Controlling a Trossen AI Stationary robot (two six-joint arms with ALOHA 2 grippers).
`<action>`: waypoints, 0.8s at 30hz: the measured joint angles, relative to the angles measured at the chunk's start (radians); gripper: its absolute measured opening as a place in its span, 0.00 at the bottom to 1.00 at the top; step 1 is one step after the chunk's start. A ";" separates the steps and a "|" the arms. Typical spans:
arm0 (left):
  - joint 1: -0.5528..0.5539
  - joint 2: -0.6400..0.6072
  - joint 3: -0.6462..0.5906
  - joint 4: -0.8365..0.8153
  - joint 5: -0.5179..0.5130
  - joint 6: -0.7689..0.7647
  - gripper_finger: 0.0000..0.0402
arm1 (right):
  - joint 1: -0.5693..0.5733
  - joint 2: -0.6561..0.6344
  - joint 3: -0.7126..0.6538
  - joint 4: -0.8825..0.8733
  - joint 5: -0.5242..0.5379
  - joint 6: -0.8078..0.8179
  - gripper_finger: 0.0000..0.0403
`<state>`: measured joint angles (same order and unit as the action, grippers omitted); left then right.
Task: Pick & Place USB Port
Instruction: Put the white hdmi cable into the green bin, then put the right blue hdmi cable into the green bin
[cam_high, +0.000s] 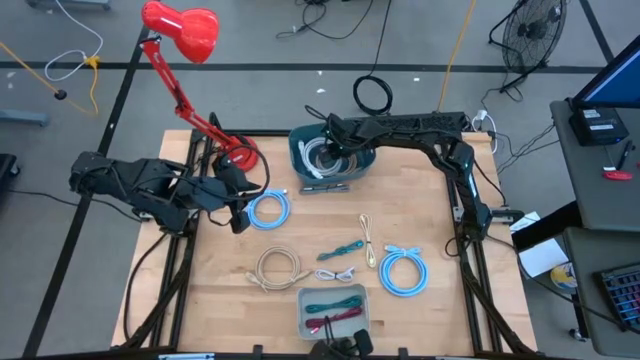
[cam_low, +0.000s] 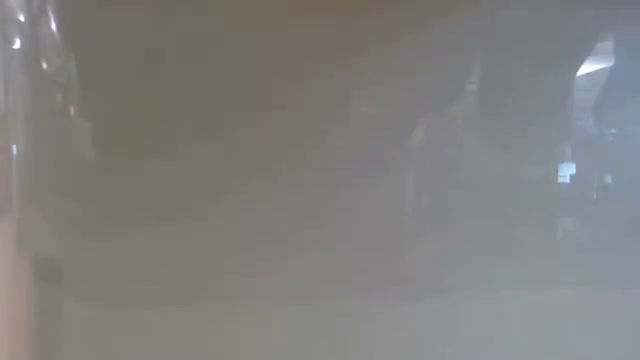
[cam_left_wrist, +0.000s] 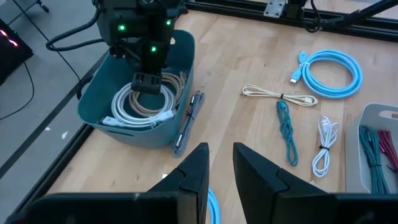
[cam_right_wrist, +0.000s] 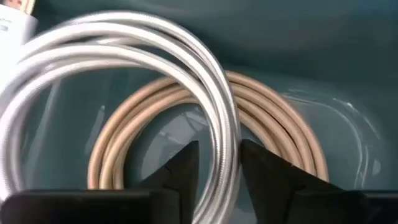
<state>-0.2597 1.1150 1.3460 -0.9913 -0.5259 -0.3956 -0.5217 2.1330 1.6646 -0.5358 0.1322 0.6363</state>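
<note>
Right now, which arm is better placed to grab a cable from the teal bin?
Right. The right gripper is inside the teal bin, fingers straddling the white cable. The left gripper hovers outside it.

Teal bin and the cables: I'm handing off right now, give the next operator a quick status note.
Right gripper is down inside the teal bin, jaws straddling the white cable coil; a beige coil lies beneath it. Left gripper waits open over the table's left side.
Done: two coils in the bin.
Left: two blue coils, beige coil and the small cables on the table.
</note>
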 joint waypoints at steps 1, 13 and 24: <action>-0.001 0.000 0.000 0.000 0.000 -0.001 0.19 | 0.000 0.000 0.000 0.003 0.000 0.004 0.31; -0.011 0.000 0.000 0.000 -0.001 0.004 0.19 | 0.000 -0.005 0.063 0.044 -0.020 0.028 0.43; -0.010 0.000 0.000 0.000 -0.001 0.037 0.19 | -0.006 -0.153 0.111 0.192 -0.064 0.029 0.43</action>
<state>-0.2700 1.1152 1.3460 -0.9913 -0.5266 -0.3585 -0.5282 1.9800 1.7756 -0.3438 0.0678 0.6649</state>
